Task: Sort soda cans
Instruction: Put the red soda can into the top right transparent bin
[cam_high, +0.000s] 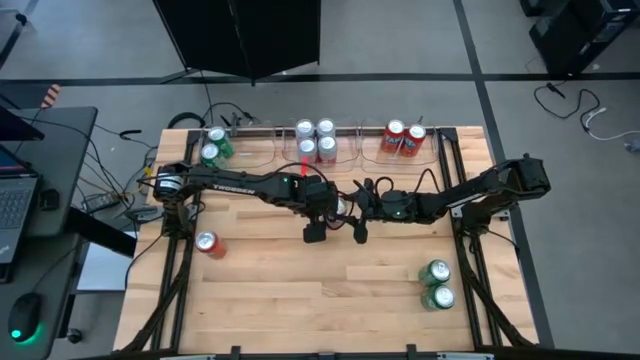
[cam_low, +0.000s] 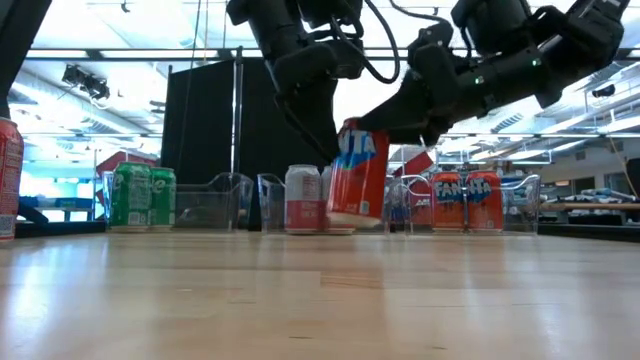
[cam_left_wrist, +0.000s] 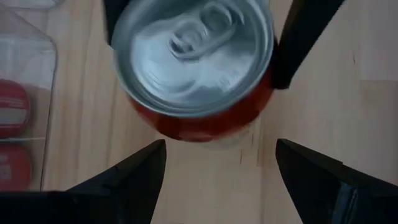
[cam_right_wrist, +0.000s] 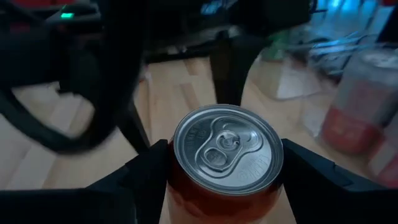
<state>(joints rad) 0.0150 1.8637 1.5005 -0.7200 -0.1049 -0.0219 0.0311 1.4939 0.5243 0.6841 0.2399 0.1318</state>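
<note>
A red can (cam_low: 358, 178) hangs tilted over the table's middle, between my two grippers (cam_high: 340, 207). My right gripper (cam_right_wrist: 224, 163) is shut on it. My left gripper (cam_left_wrist: 217, 158) is open just short of the can (cam_left_wrist: 193, 62), fingers apart and touching nothing. Two green cans (cam_high: 214, 146), several silver-white cans (cam_high: 315, 140) and two red cans (cam_high: 405, 138) stand in the clear trays at the far edge. One red can (cam_high: 207, 243) sits on the table near the left side. Two green cans (cam_high: 437, 285) sit near the right side. My right gripper pinches the red can by its side wall just below the top rim (cam_right_wrist: 178, 186), one finger on either side. It reaches in from the table's right, slanting down. The can is lifted a little clear of the table and tilted, its bottom edge (cam_low: 350, 222) free.
The clear trays (cam_high: 262, 150) line the far edge behind both grippers. The left arm (cam_high: 240, 183) and the right arm (cam_high: 470, 190) meet over the table's middle. Bare wood (cam_high: 320, 300) lies toward the near edge, between the loose cans.
</note>
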